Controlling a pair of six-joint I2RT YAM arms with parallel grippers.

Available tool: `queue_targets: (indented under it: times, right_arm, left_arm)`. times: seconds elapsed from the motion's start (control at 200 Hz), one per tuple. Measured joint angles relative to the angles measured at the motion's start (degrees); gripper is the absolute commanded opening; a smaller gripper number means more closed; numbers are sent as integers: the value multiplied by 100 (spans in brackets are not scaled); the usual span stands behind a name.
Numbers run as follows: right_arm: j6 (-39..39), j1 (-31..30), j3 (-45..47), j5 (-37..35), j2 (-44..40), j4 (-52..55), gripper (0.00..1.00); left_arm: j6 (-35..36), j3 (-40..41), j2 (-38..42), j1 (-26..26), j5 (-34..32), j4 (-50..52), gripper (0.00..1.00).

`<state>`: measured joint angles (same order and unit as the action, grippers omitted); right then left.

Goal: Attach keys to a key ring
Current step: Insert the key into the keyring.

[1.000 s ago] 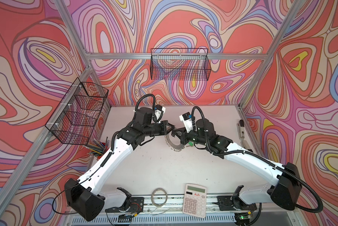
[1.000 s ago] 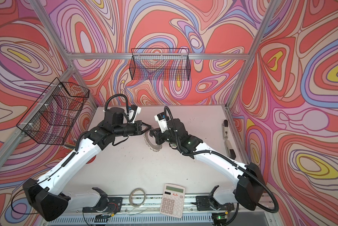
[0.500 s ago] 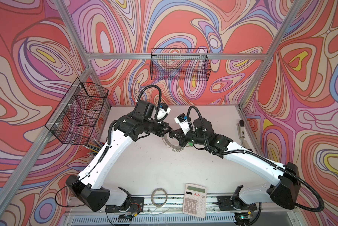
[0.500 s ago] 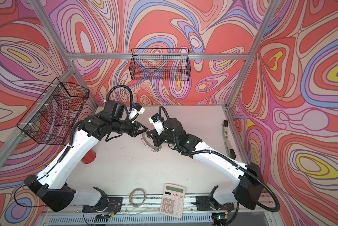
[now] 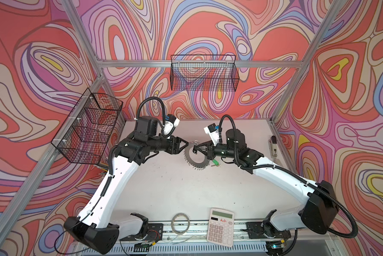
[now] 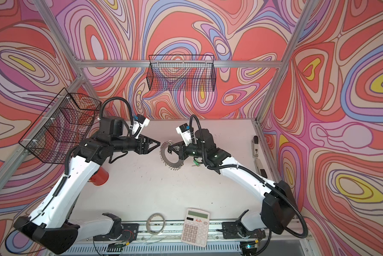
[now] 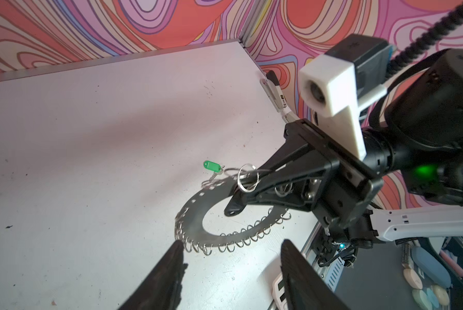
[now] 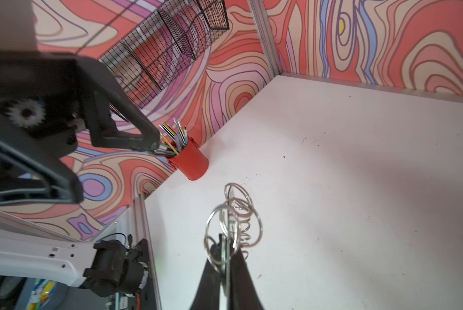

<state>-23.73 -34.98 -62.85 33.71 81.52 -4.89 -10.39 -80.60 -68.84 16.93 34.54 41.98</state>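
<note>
The key ring (image 5: 196,163) (image 6: 172,163) is a flat grey disc fringed with wire clips, and it hangs tilted over the table's middle. My right gripper (image 5: 195,149) (image 8: 226,240) is shut on its upper rim. In the right wrist view the disc shows edge-on between the fingers, with loose wire rings (image 8: 237,214) round them. A key with a green tag (image 5: 216,164) (image 7: 212,166) lies on the table just under the right wrist. My left gripper (image 5: 187,144) (image 7: 233,244) stands open and empty, a short way left of the disc (image 7: 195,217).
A red cup of pens (image 6: 99,176) (image 8: 191,161) stands at the left wall under my left arm. A calculator (image 5: 220,227) and a thin hoop (image 5: 181,222) lie at the front edge. Wire baskets hang on the left wall (image 5: 88,130) and back wall (image 5: 205,73). A white device (image 5: 273,146) lies at the right edge.
My left gripper was shut close against the right gripper's tips; it has opened and drawn back to the left. The right gripper has kept its hold on the disc and lifted slightly.
</note>
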Motion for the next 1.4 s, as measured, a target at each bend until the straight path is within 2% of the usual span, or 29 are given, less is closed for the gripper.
queue_targets:
  times: [0.11,0.3,0.731,0.901,1.057,1.202,1.357,1.402]
  right_arm:
    - [-946,411,155,686,109,-1047,0]
    - [-1987,636,76,1285,271,-2234,0]
    - [-2951,619,-4,1513,420,-3635,0]
    - [-3045,614,-4,1478,496,-3770,0]
    - [-3193,614,31,1394,498,-4061,0]
    - [-3294,614,118,1307,498,-4275,0]
    - [-3445,645,181,1237,494,-4336,0]
    - [-3453,640,181,1222,494,-4347,0]
  left_arm:
    - [-511,863,407,-549,492,-610,63]
    - [-1360,1794,492,-605,1248,-1576,63]
    - [-3392,3099,719,-557,2249,-4623,62]
    - [-3840,3180,649,-295,2371,-5399,56]
    - [-4074,3180,555,-33,2400,-5838,35]
    - [-4264,3180,420,-13,2398,-6052,10]
    - [-4280,3174,396,-13,2509,-6238,0]
    - [-4277,3171,393,-13,2540,-6258,0]
